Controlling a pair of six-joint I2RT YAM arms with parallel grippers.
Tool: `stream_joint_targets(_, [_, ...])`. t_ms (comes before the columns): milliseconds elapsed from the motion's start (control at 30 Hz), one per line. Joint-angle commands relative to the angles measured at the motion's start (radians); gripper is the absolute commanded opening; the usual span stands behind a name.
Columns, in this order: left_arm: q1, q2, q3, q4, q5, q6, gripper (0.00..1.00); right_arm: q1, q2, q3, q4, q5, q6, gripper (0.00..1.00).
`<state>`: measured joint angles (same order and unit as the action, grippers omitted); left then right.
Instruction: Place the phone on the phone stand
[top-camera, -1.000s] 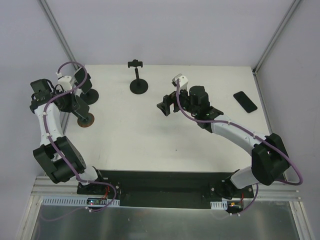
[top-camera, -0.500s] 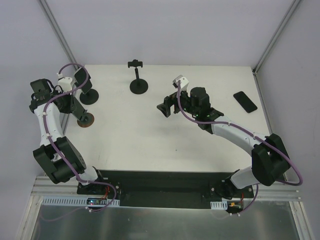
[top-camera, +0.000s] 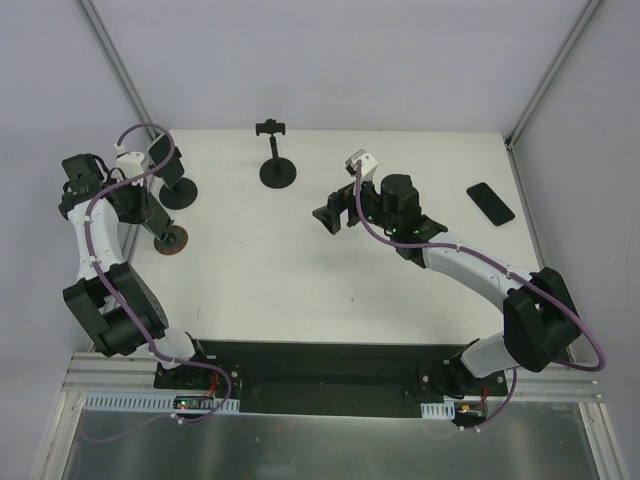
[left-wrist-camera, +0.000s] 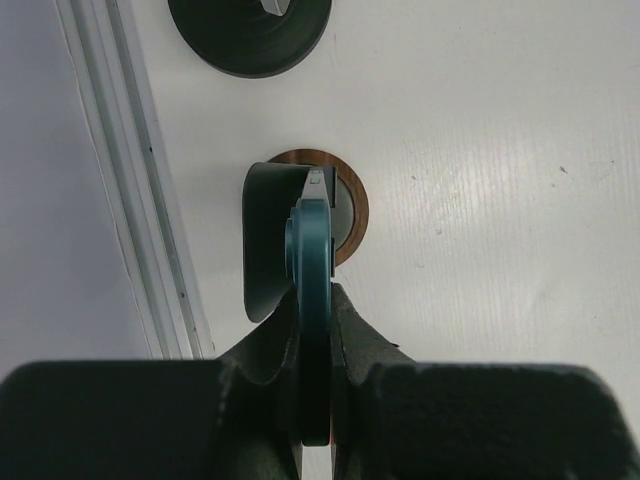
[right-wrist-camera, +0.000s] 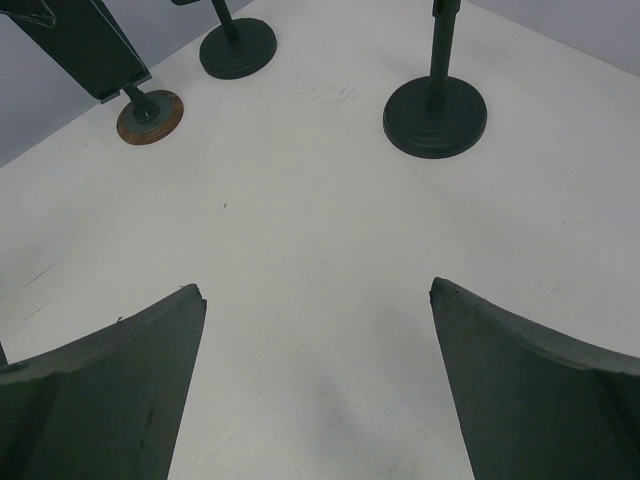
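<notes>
Phone (top-camera: 490, 203), black, lies flat on the white table (top-camera: 300, 270), far to the right of the brown-based stand (top-camera: 168, 238). Directly above that stand, the left gripper (left-wrist-camera: 315, 292) is clamped on a thin teal-edged slab (left-wrist-camera: 312, 230). The right gripper (right-wrist-camera: 318, 290), between stand and phone, gapes wide and holds nothing.

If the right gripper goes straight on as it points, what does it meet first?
Probably a stand or the wall at the table's far left side; the open right gripper points nearly level that way, though depth is unclear.
</notes>
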<state>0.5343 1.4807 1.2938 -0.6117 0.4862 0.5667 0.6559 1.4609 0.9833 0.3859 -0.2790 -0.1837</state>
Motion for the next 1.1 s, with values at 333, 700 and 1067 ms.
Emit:
stream_joint_targets(333, [-0.023,0.046,0.068,0.035,-0.126,-0.045,0.4,-0.009,-0.033,0.005,0.064,-0.031,0.006,0.96])
stream_joint_targets(700, [-0.023,0.053,0.065,0.064,-0.135,-0.097,0.61,-0.007,-0.033,0.005,0.065,-0.042,0.007,0.97])
stream_joint_targets(1067, [-0.023,0.004,0.039,0.11,-0.129,-0.142,0.84,-0.01,-0.042,-0.002,0.071,-0.045,0.004,0.97])
